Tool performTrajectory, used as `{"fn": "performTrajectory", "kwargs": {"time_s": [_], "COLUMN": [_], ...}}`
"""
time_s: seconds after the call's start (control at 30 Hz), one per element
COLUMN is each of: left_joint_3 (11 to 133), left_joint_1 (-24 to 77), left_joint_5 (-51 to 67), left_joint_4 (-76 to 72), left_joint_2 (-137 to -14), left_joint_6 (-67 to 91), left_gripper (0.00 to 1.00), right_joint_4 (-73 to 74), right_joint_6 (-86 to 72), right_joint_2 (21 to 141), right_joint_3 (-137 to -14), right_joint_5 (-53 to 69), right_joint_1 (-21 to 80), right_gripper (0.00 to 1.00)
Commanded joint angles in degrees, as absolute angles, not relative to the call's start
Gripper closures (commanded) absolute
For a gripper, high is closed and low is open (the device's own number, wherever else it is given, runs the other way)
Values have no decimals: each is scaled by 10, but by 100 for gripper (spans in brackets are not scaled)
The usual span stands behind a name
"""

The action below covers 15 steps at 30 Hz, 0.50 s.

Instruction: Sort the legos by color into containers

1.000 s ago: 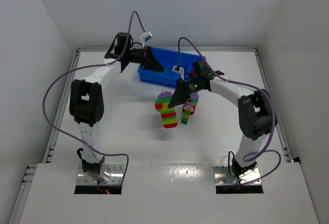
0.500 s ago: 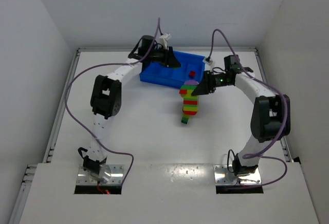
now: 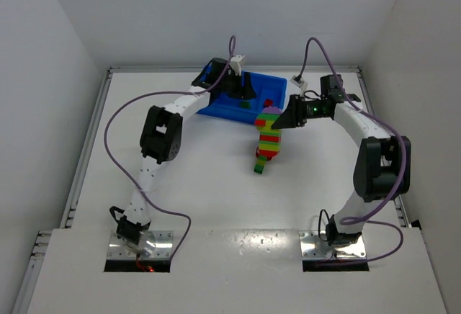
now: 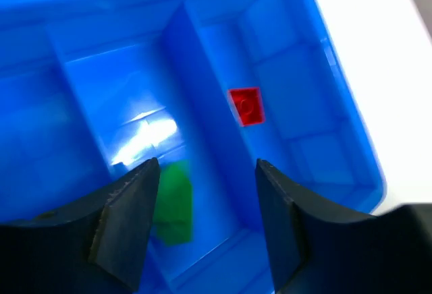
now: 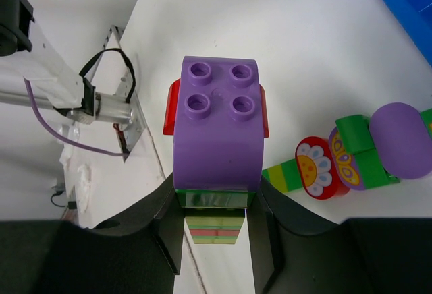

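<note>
Left gripper (image 4: 207,166) over the blue tray (image 3: 216,107) at the table's (image 3: 180,184) far edge. Jaws apart, nothing between them. Below it, a blurred green brick (image 4: 174,203) in one compartment; a red brick (image 4: 246,106) in the next.

Right gripper (image 5: 214,203) clamped on a striped stick (image 5: 216,125) with a purple cap, by the tray's near right corner. Second stick (image 5: 351,159) lies on the table nearby.

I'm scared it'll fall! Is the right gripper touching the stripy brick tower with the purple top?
Touching. The right wrist view shows the right gripper squeezing the stripy tower on both sides.
</note>
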<state>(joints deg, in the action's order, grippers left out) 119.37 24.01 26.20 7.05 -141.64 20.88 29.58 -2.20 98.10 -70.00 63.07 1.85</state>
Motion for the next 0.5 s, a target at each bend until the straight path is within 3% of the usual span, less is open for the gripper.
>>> {"fn": "performTrajectory", "kwargs": {"time_s": [0.0,0.13,0.17,0.27,0.47], "left_joint_3": [1219,1173,1144,1112,1112], "left_joint_1": [231,217,209,204,209], "left_joint_5": [270,454,547,671,813], "left_joint_4": [46,-84,-134,-319,-262], "left_joint_2": [-1414,-1376,-1361,-1337,-1295], "left_joint_6": [204,323,369,527,513], "left_gripper": [35,30,30,30,30], "right_joint_4": [275,282,292,354,376], "right_joint_6": [-31,0,15,96,119], "right_joint_2": [954,954,961,969,994], "right_joint_3": [-701,-701,-708,-730,-751], "right_joint_5": [659,659,659,659,688], "right_joint_1": [24,29,35,43,65], "right_gripper": [99,99,99,99,99]}}
